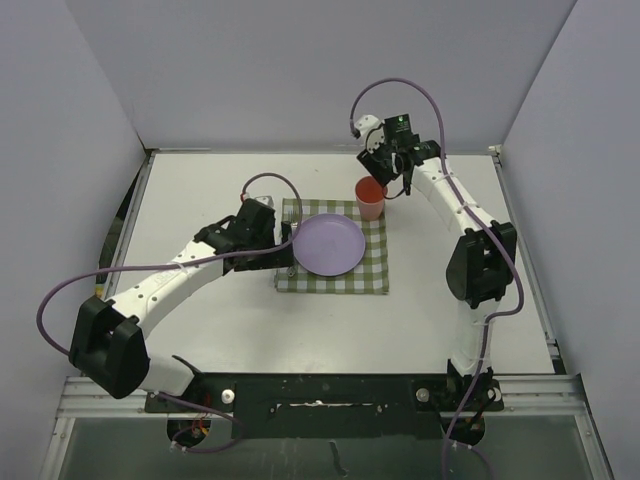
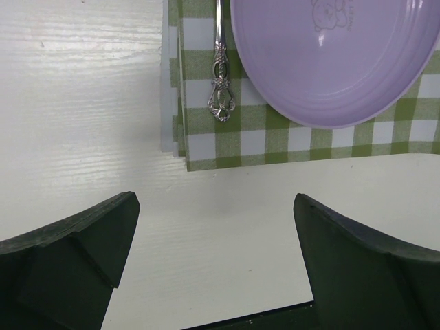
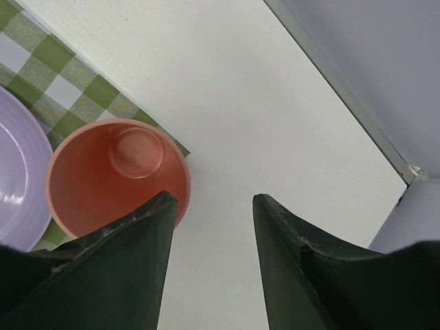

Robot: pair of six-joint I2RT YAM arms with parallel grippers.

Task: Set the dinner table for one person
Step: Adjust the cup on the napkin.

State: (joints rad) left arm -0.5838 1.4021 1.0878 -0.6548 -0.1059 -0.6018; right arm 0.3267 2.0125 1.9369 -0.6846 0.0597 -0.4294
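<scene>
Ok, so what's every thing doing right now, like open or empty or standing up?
Cloth: laid flat.
Plate: right way up, empty, on the cloth.
Cup: upright, empty, at the cloth's corner.
Silver cutlery: lying flat beside the plate.
Left claw: open, empty.
Right claw: half open, holding nothing.

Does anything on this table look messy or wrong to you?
Nothing is spilled or broken. Only the orange cup looks slightly odd: it stands upright right at the far right corner of the checked cloth, near its edge.
</scene>
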